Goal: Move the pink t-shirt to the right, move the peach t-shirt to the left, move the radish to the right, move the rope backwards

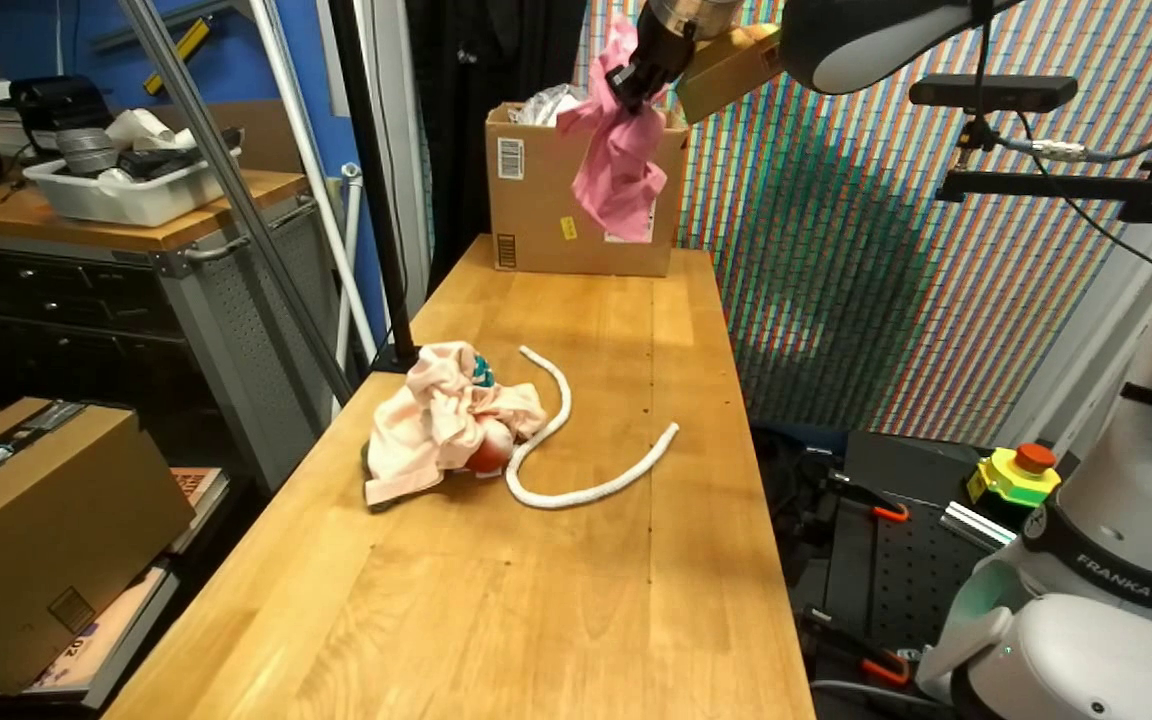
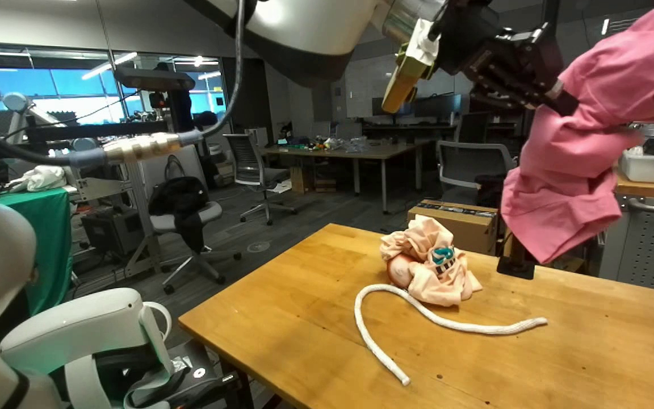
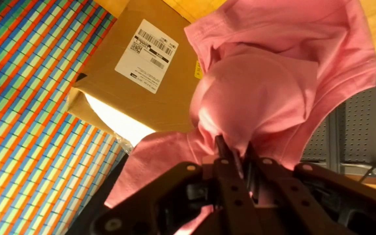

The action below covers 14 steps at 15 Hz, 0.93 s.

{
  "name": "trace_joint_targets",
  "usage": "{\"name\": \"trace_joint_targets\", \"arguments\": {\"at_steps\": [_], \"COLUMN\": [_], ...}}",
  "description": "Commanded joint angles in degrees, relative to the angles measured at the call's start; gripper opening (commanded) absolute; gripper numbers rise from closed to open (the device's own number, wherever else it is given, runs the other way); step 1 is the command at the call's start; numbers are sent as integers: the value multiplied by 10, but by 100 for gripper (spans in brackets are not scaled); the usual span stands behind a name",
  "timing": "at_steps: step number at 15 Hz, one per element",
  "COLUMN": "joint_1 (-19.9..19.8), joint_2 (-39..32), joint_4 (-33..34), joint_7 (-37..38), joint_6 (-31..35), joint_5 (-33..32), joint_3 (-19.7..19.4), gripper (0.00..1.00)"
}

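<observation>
My gripper [image 1: 624, 90] is high over the far end of the table and is shut on the pink t-shirt [image 1: 626, 175]. The shirt hangs down crumpled from the fingertips, clear of the tabletop. In the wrist view the pink t-shirt [image 3: 256, 88] bunches between and around the fingers [image 3: 234, 143]. The peach t-shirt [image 1: 431, 410] lies heaped on the table, with a teal print on it. The radish [image 1: 492, 447], round and red-and-white, is partly covered by the peach cloth. The white rope [image 1: 576, 497] lies in a curve beside them. Both also show in an exterior view, radish [image 2: 401, 270] and rope [image 2: 463, 325].
An open cardboard box [image 1: 546, 215] with plastic wrap in it stands at the table's far end, behind the hanging shirt. A black upright pole [image 1: 376, 180] rises from the table edge near the peach t-shirt. The wooden table [image 1: 536, 620] is long and narrow.
</observation>
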<state>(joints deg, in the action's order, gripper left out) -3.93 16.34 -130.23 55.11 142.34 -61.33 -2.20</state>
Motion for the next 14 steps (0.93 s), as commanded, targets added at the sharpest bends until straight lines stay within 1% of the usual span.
{"name": "trace_joint_targets", "arguments": {"at_steps": [1, 3, 5, 7, 9, 10, 12, 14], "joint_1": [-31, -44, -51, -52, -54, -32, -44, -60], "joint_2": [-9, -29, -53, -79, -102, -111, -133, -157], "joint_4": [9, 16, 21, 22, 29, 37, 58, 83], "joint_7": [-26, -50, -102, -183, -266, -279, -278, -218], "joint_6": [78, 124, 171, 213, 225, 215, 200, 196], "joint_5": [25, 57, 117, 204, 293, 310, 322, 282], "joint_3": [-47, -73, -95, -111, -111, -133, -126, -124], "gripper": [6, 6, 7, 6, 6, 8, 8, 8]}}
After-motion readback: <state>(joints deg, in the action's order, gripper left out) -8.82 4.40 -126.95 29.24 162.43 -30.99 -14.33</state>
